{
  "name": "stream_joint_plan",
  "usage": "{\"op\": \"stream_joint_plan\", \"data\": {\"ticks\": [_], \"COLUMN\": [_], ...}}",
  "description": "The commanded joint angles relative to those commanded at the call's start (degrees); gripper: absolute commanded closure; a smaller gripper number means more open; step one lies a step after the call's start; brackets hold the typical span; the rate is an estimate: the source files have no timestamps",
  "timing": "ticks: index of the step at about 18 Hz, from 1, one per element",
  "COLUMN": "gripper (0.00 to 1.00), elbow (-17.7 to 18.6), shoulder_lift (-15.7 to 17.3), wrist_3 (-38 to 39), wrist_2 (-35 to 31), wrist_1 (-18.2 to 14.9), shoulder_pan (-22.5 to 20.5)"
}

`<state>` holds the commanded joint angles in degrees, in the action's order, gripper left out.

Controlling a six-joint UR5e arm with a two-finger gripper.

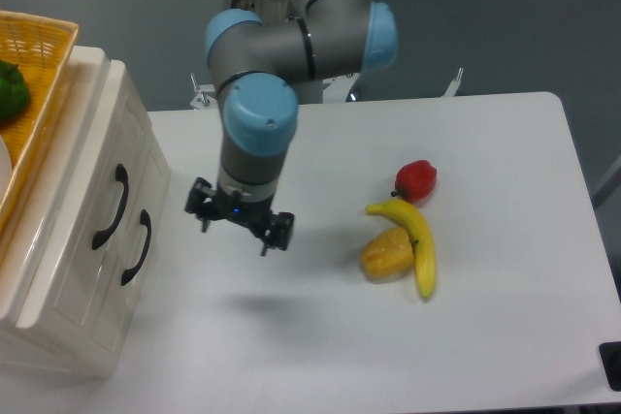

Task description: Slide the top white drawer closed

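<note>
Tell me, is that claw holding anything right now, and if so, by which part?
Nothing is held. The gripper hangs open over the bare table, apart from the drawer and its handle, with nothing between its fingers.

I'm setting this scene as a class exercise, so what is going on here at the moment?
A UR5e arm's gripper hangs open and empty above the white table, between the white drawer unit and the fruit. The top white drawer sits flush with the second drawer, so it looks closed. A banana, a red pepper and a yellow pepper lie to the right. A woven yellow basket sits on top of the unit.
</note>
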<state>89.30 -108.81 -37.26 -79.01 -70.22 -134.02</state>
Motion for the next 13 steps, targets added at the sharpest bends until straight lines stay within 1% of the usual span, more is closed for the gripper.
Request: {"op": "stream_joint_plan", "data": {"ticks": [4, 10, 11, 13], "gripper": [0.00, 0.00, 0.00, 0.00], "elbow": [0.0, -0.3, -0.3, -0.3], "shoulder_lift": [-0.1, 0.2, 0.2, 0.2], "wrist_3": [-4.8, -15.1, -17.4, -21.6], "wrist_2": [-0.4, -7.1, -7.7, -7.7], "wrist_1": [0.1, -1.0, -1.5, -1.5], "shoulder_pan": [-4.5, -10.0, -10.7, -12.3]}}
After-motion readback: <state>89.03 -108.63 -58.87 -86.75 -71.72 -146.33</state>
